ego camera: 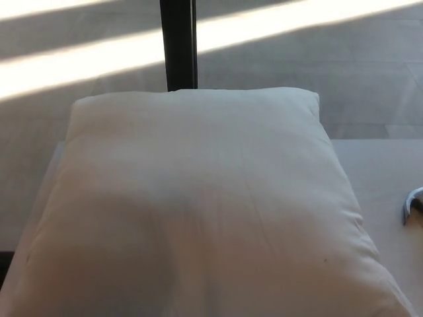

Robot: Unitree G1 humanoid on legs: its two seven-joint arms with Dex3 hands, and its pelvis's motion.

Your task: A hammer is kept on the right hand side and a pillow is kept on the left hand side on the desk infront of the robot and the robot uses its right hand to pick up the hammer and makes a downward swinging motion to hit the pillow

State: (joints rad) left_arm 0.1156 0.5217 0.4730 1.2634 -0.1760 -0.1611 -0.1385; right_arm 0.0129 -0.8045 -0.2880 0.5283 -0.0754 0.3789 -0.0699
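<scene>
White fabric fills most of the head view: the pillow (198, 211) lies flat on the pale tabletop (377, 165), spread wide and plump, its far edge running level across the upper middle of the picture. It sits to the robot's left and centre, which gives a broad, soft target that a downward swing can hardly miss. At the right border a curved piece of bright metal shows, by the task most likely the claw or head of the hammer (412, 203); the rest of it is cut off by the frame, so its handle and how it is turned cannot be told. It rests on the tabletop near the pillow's right edge but apart from it, on the side where the right arm can reach it without crossing the cushion. Neither hand appears anywhere in the picture, so whether the fingers are spread or closed, or hold anything, cannot be told. Judging from the hammer lying untouched, the pick-up has not yet been made. Beyond the tabletop a dark upright post (178, 43) stands on a floor (297, 72) crossed by bands of sunlight.
</scene>
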